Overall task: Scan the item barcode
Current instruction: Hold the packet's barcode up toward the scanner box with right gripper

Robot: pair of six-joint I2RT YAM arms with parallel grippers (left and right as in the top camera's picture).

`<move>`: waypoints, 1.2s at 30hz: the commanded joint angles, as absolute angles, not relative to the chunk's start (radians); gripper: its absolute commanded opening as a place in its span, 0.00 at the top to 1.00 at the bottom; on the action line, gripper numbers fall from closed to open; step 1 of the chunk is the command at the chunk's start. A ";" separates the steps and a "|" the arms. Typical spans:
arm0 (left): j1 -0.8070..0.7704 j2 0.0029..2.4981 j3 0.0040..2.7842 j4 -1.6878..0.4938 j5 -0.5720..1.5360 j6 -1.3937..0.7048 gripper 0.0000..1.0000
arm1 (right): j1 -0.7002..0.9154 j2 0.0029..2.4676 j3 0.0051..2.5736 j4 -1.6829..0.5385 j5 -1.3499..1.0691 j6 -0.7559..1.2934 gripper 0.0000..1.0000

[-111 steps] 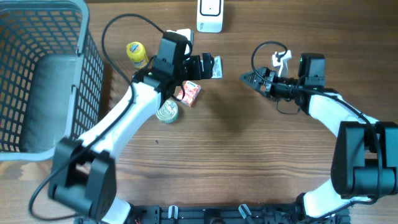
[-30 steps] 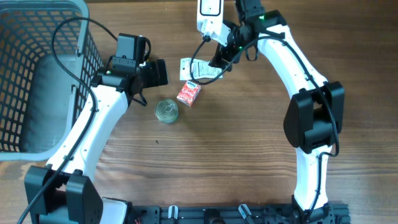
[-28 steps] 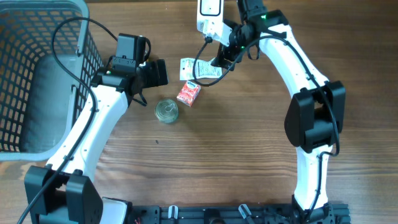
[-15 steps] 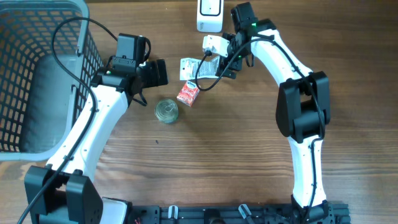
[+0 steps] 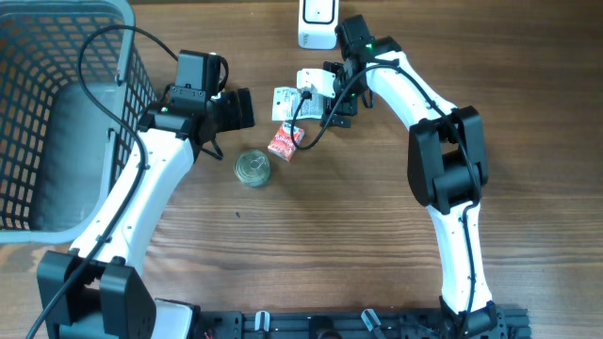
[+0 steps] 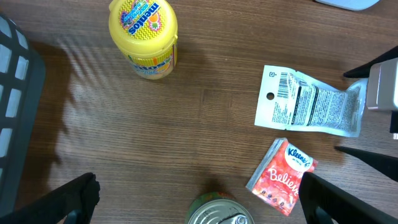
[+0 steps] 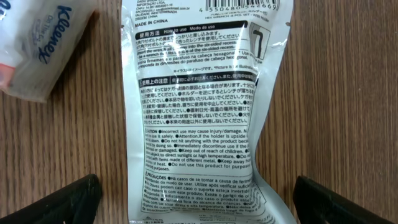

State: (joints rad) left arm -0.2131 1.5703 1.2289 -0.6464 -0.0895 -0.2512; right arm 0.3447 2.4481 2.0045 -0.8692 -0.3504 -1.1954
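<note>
Likely light, limp, slippery packet (image 7: 205, 118): pinch at long edges, 3 and 9 o'clock; both jaws wide, empty.

Two arms are recorded, alike in finish. The left arm (image 5: 141, 202) is built of white tubular links joined by black joint housings, and a square black wrist block is fitted behind the left claw (image 5: 247, 109). A thin black cable (image 5: 132, 29) is run in a wide loop to this wrist. On the right arm (image 5: 462, 254) a small green light (image 5: 369, 41) is noted on the black wrist housing. A white module (image 5: 311, 80) and a looped black cable (image 5: 316, 135) are found at the right claw (image 5: 330, 94). Matt black fingertips (image 7: 59, 202) with slanted edges are seen in both wrist views.
</note>
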 commanded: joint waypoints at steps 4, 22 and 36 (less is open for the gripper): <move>-0.211 1.546 1.232 -0.635 -0.103 -0.242 0.00 | 0.374 2.524 2.008 -0.813 -0.281 -1.234 0.00; -0.211 1.546 1.232 -0.610 -0.121 -0.239 0.00 | 0.374 2.529 2.008 -0.828 -0.334 -1.121 0.51; -0.211 1.546 1.232 -0.610 -0.133 -0.239 0.00 | 0.374 2.528 2.012 -0.804 -0.392 -0.923 0.70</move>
State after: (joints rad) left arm -0.2131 1.5703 1.2289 -0.6136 -0.1158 -0.2508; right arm 0.3698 2.4668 2.0132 -0.8032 -0.3519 -1.0145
